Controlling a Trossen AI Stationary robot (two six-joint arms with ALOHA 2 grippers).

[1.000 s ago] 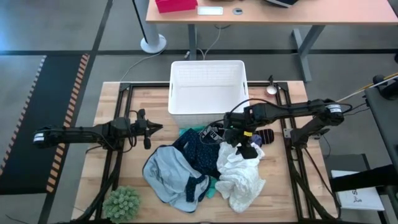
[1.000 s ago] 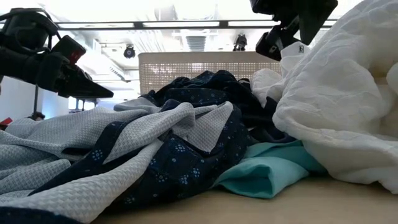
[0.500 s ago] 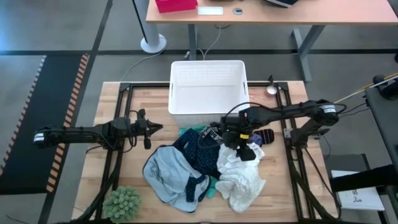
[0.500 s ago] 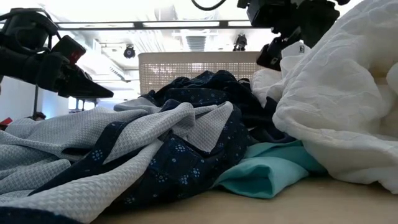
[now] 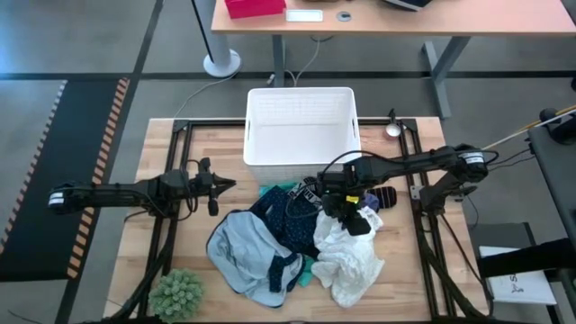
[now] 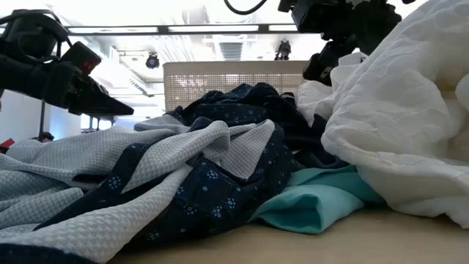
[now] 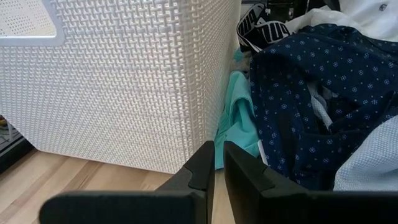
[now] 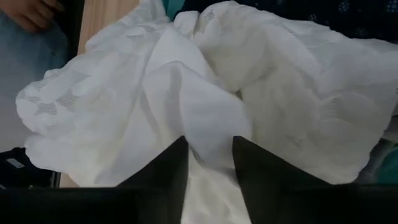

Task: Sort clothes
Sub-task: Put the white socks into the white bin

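Because the white garment (image 5: pixel 349 256) lying near the table's (image 5: pixel 153 162) front edge looks soft, light and crumpled, the right pincer (image 5: pixel 349 214), pressed into its upper fold with fabric between its part-closed fingers, should pinch a thick bunch; left pincer (image 5: pixel 212 186) idles clenched.

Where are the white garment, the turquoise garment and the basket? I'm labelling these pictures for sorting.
white garment (image 5: pixel 353 261): high view, middle of its crumpled folds.
turquoise garment (image 6: pixel 315 199): low view, its folded front edge.
basket (image 5: pixel 301 94): high view, its far rim.
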